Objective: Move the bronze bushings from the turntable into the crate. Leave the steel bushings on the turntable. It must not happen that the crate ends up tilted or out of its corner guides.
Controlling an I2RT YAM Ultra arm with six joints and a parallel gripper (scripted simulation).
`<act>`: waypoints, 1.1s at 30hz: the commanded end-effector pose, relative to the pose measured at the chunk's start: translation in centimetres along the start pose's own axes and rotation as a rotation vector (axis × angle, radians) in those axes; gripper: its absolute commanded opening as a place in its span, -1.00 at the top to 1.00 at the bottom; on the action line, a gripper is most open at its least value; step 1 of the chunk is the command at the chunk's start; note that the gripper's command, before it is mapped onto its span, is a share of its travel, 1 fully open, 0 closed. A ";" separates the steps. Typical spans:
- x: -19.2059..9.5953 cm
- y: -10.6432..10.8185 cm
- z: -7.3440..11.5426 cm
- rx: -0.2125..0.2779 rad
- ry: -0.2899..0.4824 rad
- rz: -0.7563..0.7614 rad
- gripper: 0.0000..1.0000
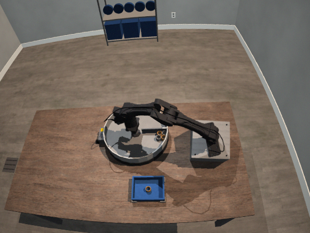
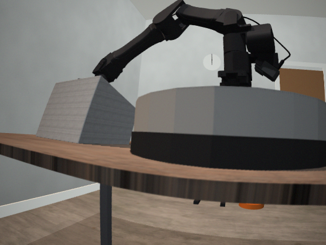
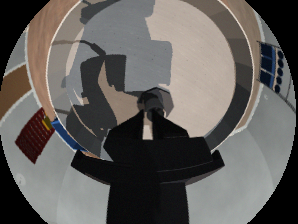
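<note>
The round grey turntable (image 1: 135, 140) stands mid-table. Two bronze bushings (image 1: 161, 134) lie together with a steel bushing (image 1: 158, 137) near its right rim. A blue crate (image 1: 148, 188) at the table's front holds one bronze bushing (image 1: 148, 187). My gripper (image 1: 136, 134) points down over the turntable's middle, well left of the bushing cluster. In the wrist view the fingers stand almost together with a thin gap and hold nothing. A small dark grey round shape sits at their tips; I cannot tell what it is. In the exterior view the turntable's rim (image 2: 231, 117) hides the fingertips.
The arm's grey pedestal (image 1: 209, 140) stands right of the turntable. A dark bar (image 1: 151, 130) lies on the turntable behind the bushings. A small box with a cable (image 1: 100, 136) sits at the turntable's left edge. A shelf (image 1: 129, 19) stands at the far wall.
</note>
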State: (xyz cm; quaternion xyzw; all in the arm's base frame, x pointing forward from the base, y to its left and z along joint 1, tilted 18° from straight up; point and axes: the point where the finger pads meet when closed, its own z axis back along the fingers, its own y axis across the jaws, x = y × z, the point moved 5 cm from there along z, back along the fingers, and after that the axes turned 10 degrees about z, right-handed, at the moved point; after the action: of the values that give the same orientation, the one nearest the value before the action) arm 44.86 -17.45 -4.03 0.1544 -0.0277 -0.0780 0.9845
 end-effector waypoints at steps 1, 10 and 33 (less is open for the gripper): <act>0.4 -0.1 0.2 0.003 -0.007 -0.009 0.72; 0.4 -0.1 0.2 0.003 -0.007 -0.009 0.72; 0.6 -0.3 5.8 -0.014 -0.041 0.005 0.72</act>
State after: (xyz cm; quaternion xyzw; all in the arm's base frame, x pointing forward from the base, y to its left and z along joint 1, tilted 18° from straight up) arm 44.84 -18.07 -1.72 0.1542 -0.0293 -0.0778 0.9845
